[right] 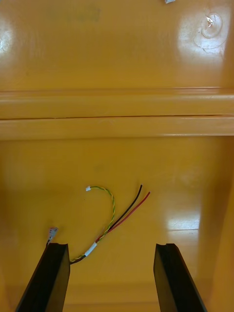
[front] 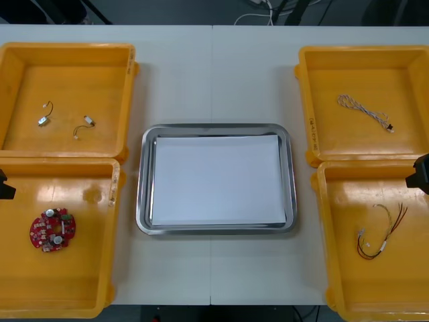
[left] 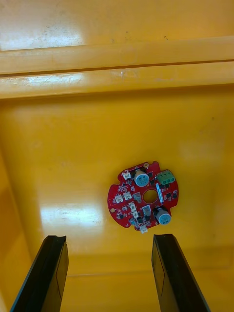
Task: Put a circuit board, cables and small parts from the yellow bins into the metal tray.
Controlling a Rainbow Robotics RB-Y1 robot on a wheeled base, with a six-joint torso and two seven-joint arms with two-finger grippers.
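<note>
Well, at the left, small parts lie in the far left bin, and the left gripper hovers over the board in the near left bin, fingers released. Mid-desk, the tray holds nothing yet. A blue-white cable lies in the far right bin; the right gripper, fingers spread and empty, hangs above the red-yellow cable. Everything is left to move.

The right tool hangs over the floor of a yellow bin, its two black fingers spread wide and gripping nothing. A red and yellow cable lies loose on the floor between them, part of it hidden below the left finger. Past the rim lies a second bin.
</note>
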